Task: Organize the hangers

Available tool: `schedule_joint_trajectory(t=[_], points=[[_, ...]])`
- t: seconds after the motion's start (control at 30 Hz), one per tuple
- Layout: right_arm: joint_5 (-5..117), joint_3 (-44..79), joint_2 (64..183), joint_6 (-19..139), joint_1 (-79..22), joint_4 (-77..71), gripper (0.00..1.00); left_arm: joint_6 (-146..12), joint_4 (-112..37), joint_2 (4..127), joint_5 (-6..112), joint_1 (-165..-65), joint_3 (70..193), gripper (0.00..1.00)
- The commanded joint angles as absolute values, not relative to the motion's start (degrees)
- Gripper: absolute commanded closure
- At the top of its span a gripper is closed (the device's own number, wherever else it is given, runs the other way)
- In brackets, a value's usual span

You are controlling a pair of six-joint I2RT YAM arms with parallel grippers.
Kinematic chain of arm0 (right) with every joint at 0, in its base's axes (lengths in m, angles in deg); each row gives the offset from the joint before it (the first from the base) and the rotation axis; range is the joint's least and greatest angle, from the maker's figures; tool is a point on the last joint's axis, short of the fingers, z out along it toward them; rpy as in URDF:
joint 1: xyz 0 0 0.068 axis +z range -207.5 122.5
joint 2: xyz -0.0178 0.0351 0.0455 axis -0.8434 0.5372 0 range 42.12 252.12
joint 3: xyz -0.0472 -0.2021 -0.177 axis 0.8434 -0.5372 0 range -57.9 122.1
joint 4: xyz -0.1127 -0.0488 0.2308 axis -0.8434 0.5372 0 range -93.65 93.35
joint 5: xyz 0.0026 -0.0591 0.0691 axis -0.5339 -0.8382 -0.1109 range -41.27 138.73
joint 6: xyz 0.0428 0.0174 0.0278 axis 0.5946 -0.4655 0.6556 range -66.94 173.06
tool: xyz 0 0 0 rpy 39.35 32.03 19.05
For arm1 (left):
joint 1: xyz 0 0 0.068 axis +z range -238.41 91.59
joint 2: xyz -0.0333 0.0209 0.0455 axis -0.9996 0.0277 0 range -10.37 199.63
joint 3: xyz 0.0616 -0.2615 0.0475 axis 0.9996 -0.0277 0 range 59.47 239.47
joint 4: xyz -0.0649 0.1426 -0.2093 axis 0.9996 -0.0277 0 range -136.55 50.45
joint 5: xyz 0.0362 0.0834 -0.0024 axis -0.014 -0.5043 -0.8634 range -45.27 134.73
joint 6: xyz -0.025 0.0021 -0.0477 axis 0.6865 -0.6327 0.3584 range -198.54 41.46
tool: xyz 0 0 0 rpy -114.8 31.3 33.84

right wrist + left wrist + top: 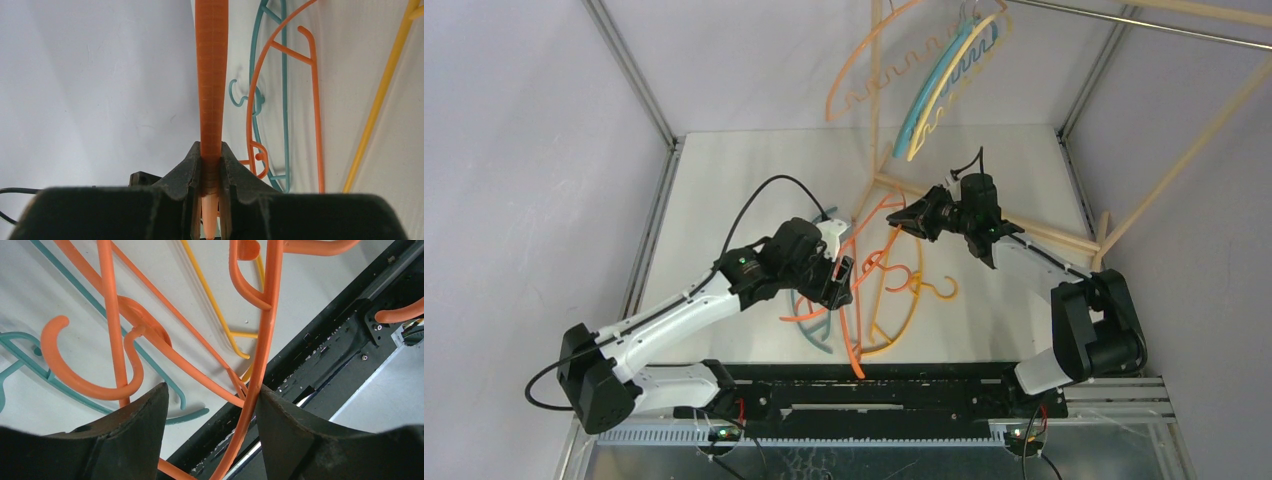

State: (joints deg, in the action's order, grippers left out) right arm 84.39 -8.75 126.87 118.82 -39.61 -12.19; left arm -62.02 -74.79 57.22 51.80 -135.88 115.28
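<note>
White desk (724, 180) below a pale wooden rack (1184, 160) standing at the far right. High on the rack, three hung hangers (924, 92), peach, teal and yellow, close together. On the desk, middle front, a tangled pile (914, 287) of orange, yellow and teal hangers. Right pincer (907, 218) raised over the pile's far edge, clamped tight on an orange hanger (211, 75), its flat bar pinched between both fingers. Left pincer (211, 390) raised over the pile, spread wide, gripping nothing; an orange bar (260, 365) between its fingers, touching one. Cannot tell whether that bar belongs to the held hanger
</note>
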Motion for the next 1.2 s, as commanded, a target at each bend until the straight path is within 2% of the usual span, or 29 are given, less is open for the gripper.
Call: schedule_joint_trajectory(t=[0.0,0.1,0.33,0.47,0.7,0.9,0.97,1.0,1.03,1.07,1.17], points=[[86.28,-7.93,123.93,120.17,-39.02,-12.46,0.90,-62.08,-74.26,53.95,49.07,-135.44,116.42,0.29],[86.76,-7.98,123.06,122.07,-38.79,-12.14,0.94,-62.28,-74.22,53.70,47.37,-135.44,116.22,0.28],[86.27,-7.43,119.51,123.35,-38.65,-8.42,0.94,-63.96,-74.42,54.90,43.12,-135.52,117.15,0.28],[87.43,-7.13,118.38,124.78,-38.23,-7.73,0.94,-65.84,-75.06,57.21,40.91,-135.52,118.64,0.33],[89.04,-6.76,115.19,127.50,-37.55,-7.52,0.95,-67.14,-74.73,59.86,37.69,-135.54,120.64,0.54],[90.14,-6.79,113.12,127.77,-37.64,-6.06,0.95,-67.89,-73.61,61.46,37.80,-135.58,120.70,0.64],[90.57,-6.84,112.85,126.97,-37.71,-4.93,0.95,-67.96,-72.54,61.76,37.89,-135.55,120.37,0.73],[90.83,-6.95,112.80,126.32,-37.69,-4.03,0.94,-68.03,-71.84,61.76,37.92,-135.59,120.07,0.82],[91.14,-7.19,112.54,125.90,-37.69,-3.52,0.95,-68.22,-71.15,61.79,37.78,-135.59,119.75,0.95],[91.48,-7.66,112.27,125.50,-37.72,-2.96,0.95,-68.36,-70.44,61.72,37.61,-135.55,119.42,0.99],[92.42,-9.48,110.84,124.24,-38.15,-0.83,0.94,-70.38,-69.14,61.67,38.25,-135.52,119.16,1.00]])
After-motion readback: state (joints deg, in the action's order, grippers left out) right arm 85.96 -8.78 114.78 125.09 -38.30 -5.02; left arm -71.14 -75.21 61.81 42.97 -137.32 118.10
